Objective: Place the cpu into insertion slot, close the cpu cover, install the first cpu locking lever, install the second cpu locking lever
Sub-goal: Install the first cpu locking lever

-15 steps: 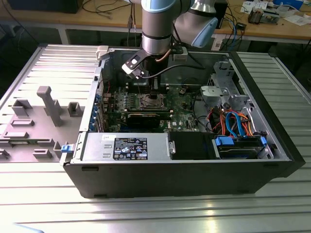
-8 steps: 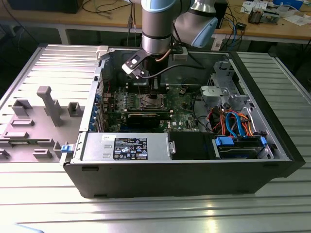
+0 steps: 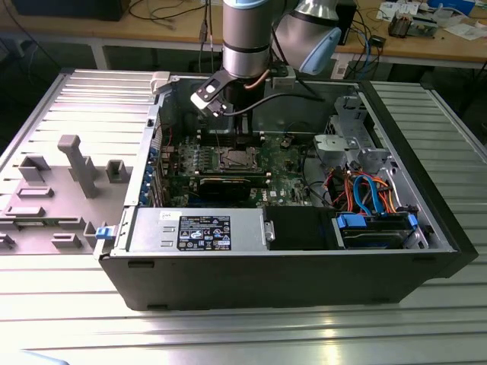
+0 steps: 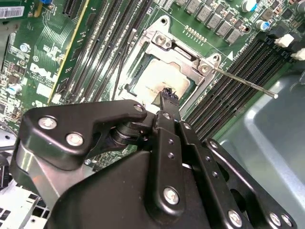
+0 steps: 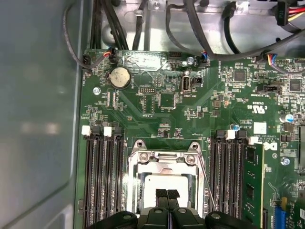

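Gripper (image 5: pixel 167 195) is seen narrow, fingers pressed together with nothing held between them. Tips are placed over the slot (image 3: pixel 235 159), at the near edge of the cpu (image 5: pixel 164 182); whether they touch the cpu or the cover rim cannot be told. Cpu is seated in the slot, silver top up. Cover (image 5: pixel 164 160) is laid down over the slot, its cut-out framing the cpu. One thin lever (image 4: pixel 244 84) is seen beside the slot, angled away from a cover corner and out across the memory slots (image 5: pixel 102 181). Memory slots are ranked on both sides of the slot. In the exterior view the arm (image 3: pixel 245 38) is hung above the slot, inside the open case (image 3: pixel 266 281).
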Tool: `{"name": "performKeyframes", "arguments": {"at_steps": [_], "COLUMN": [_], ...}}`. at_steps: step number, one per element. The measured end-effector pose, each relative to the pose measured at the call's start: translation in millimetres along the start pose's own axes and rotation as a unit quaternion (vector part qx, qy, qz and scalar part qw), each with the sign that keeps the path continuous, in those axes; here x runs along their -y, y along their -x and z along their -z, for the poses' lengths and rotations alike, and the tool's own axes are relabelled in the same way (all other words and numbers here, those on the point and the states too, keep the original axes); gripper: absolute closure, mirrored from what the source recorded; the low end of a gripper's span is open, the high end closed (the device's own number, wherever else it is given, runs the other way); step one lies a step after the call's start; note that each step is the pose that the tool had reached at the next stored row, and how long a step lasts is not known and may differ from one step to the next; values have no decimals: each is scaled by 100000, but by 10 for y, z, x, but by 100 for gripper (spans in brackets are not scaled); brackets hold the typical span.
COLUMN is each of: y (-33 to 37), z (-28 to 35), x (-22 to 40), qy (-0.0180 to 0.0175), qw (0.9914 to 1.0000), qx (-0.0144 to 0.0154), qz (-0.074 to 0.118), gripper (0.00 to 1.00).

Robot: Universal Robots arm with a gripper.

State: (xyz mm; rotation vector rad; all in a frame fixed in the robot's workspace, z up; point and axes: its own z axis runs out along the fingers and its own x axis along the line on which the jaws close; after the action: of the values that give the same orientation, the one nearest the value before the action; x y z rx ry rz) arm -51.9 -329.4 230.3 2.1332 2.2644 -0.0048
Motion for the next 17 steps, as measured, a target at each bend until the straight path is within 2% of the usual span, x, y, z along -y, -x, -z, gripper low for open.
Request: {"name": "performKeyframes", "arguments": {"at_steps": [2,3,5,7,8,9,10,17], "y": [0,0,0,0,1,1,2,2], "z": [0,0,1,0,8,45,70,76], "x": [0,0,0,0,1,0,-1,-1], "qy": [23,70,106,145,177,191,199,162], "qw": [99982,99928,99855,99757,99634,99592,99587,99587], "qx": [-89,-125,-153,-183,-204,-219,-222,-227], "qz": [1910,3783,5373,6963,8547,9017,9071,9078], "gripper": [89,89,89,89,89,89,89,89]}}
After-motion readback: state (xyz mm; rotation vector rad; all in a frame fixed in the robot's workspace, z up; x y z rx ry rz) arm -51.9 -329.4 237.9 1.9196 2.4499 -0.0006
